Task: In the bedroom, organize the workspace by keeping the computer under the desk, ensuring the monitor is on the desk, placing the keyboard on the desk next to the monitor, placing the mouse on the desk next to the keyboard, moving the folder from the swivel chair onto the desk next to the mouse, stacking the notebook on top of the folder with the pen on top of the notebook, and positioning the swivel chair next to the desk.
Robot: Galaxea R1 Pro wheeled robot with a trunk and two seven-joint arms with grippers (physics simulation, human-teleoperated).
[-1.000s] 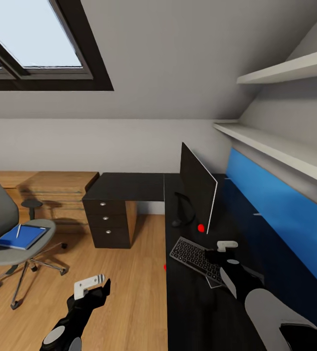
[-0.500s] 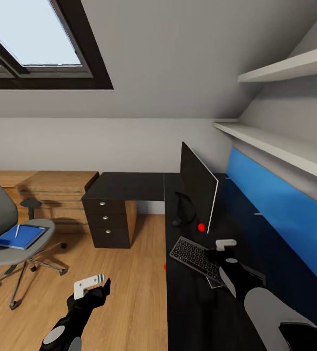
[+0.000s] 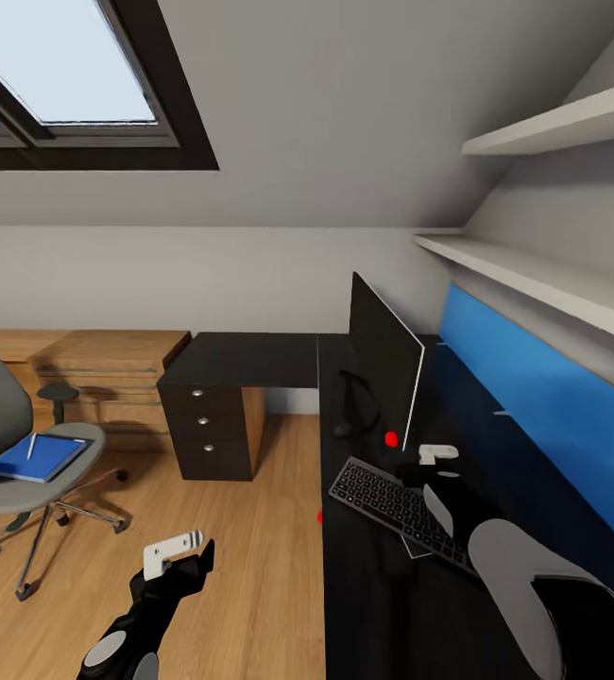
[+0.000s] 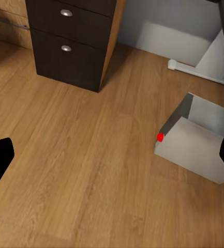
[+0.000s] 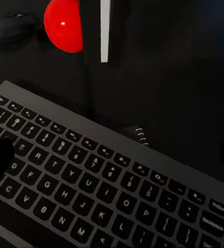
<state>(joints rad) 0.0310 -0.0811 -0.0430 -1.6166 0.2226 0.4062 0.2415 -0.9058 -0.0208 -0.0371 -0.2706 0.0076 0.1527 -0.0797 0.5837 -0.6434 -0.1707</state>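
The black-topped desk (image 3: 250, 361) carries the monitor (image 3: 383, 364), standing upright with its red dot (image 5: 64, 23). The mouse (image 5: 12, 27) lies by the monitor's stand. The keyboard (image 3: 383, 499) rests in front of the monitor, with the notebook's spiral edge (image 5: 140, 135) peeking from under it. My right gripper (image 3: 430, 463) hovers open just above the keyboard (image 5: 106, 186). The swivel chair (image 3: 5, 444) stands at the left, away from the desk, holding the blue folder (image 3: 38, 458) with the pen (image 3: 33, 446) on it. My left gripper (image 3: 177, 555) is open over the floor. The computer (image 4: 197, 147) sits on the floor under the desk.
A black three-drawer unit (image 3: 213, 430) supports the desk's far end. A low light-wood cabinet (image 3: 109, 364) stands along the back wall. White shelves (image 3: 534, 283) and a blue panel (image 3: 553, 416) run along the right wall. Wood floor (image 3: 250, 567) lies between the chair and the desk.
My right gripper has moved forward over the keyboard toward the monitor. The view has shifted slightly. The left arm has stayed put.
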